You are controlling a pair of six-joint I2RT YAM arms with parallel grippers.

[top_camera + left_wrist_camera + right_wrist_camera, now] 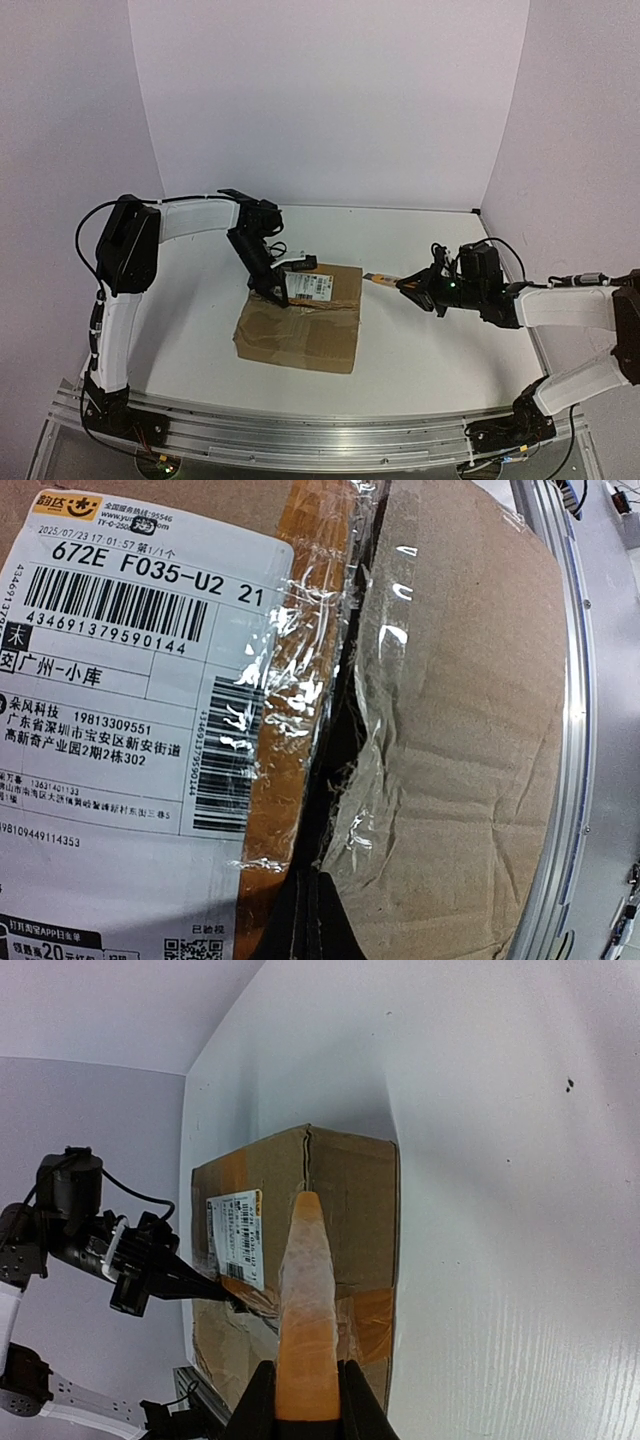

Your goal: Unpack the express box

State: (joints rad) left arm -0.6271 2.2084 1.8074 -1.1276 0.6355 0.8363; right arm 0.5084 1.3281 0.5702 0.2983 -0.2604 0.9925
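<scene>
The brown express box (300,325) lies in the middle of the table, with a white barcode label (310,287) on its far top face. My left gripper (278,297) is shut, and its tip pokes into the torn taped seam beside the label. In the left wrist view its dark fingers (310,920) sit in that seam, between the label (130,680) and the crumpled flap (460,730). My right gripper (408,284) is shut on an orange pointed tool (380,279), held just right of the box. In the right wrist view the tool (305,1300) points at the box (350,1190).
A ridged aluminium rail (300,430) runs along the near edge of the white table (430,350) and also shows in the left wrist view (575,730). Pale walls close in the back and both sides. Cables hang at both wrists.
</scene>
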